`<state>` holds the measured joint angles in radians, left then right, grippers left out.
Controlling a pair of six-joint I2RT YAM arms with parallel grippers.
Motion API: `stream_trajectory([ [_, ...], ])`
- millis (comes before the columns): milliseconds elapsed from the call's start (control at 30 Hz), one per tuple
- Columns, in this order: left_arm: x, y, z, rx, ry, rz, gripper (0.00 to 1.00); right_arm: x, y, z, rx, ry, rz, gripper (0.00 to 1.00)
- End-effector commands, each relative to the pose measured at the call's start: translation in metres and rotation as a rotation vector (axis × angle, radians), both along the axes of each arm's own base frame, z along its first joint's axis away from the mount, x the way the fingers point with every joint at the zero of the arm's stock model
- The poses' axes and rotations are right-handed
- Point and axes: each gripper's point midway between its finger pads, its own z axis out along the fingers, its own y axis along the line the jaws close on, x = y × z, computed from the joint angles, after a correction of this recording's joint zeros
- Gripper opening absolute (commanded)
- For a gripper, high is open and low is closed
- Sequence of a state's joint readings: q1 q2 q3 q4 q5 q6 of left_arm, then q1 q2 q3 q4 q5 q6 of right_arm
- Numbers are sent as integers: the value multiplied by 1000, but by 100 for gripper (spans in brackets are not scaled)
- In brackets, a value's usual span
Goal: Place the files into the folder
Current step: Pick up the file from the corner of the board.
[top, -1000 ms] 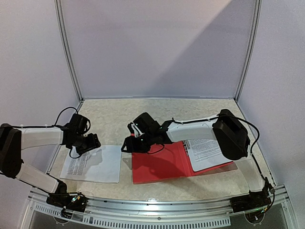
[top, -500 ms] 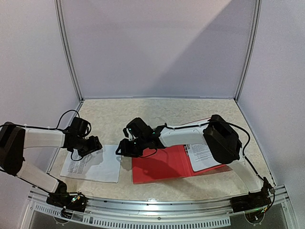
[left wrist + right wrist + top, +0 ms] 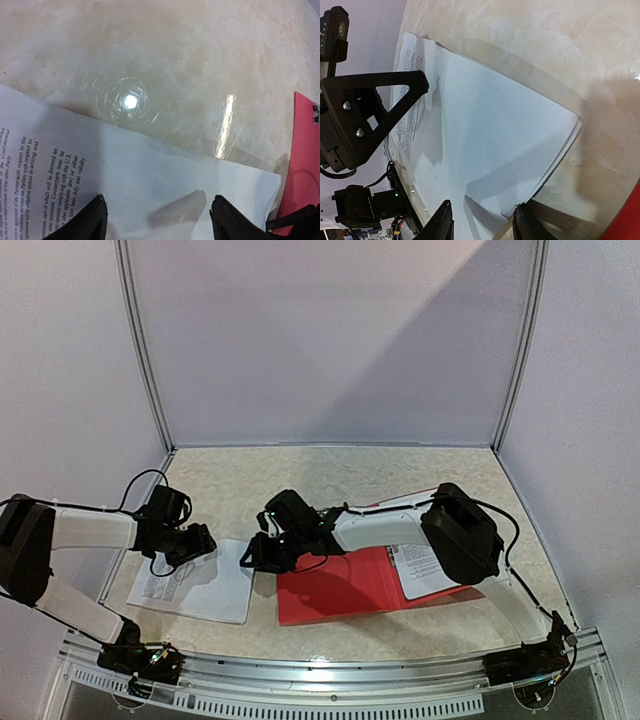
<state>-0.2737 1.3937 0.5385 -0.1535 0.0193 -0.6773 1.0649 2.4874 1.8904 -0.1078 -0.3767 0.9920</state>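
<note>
Swings right gripper (image 3: 247, 558) off folder (image 3: 340, 590) onto loose files (image 3: 200, 588) at their corner, fingers narrowing yet apart, nothing pinched; keeps left gripper (image 3: 197, 540) spread above; pickup looks imminent

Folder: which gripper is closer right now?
Right. The right gripper hangs just off the left edge of the folder, at the right corner of the sheets. The left gripper is farther left, over the sheets' far edge.

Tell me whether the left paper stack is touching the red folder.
Apart. The right wrist view shows a strip of bare table between the stack and the folder edge.
</note>
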Motion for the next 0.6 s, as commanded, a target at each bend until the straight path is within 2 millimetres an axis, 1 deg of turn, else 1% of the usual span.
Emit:
stream_trajectory([
  [0, -17, 3, -18, -2, 75, -10, 72, -6, 8, 1, 49, -3, 15, 39],
  [100, -17, 3, -17, -2, 73, -10, 72, -5, 5, 6, 62, -29, 1, 38],
  [133, -17, 3, -18, -1, 75, -10, 72, -4, 4, 13, 79, -42, -4, 37],
  [233, -17, 3, -18, -2, 76, -11, 72, -6, 4, 20, 100, -50, -9, 36],
  [367, -17, 3, -18, -1, 77, -13, 72, -8, 4, 15, 98, -32, -9, 35],
  [467, -18, 3, -18, -1, 78, -14, 71, -9, 4, 16, 93, -31, -12, 35],
  [567, -18, 3, -19, 0, 79, -15, 71, -9, -1, 16, 78, -44, -21, 35],
])
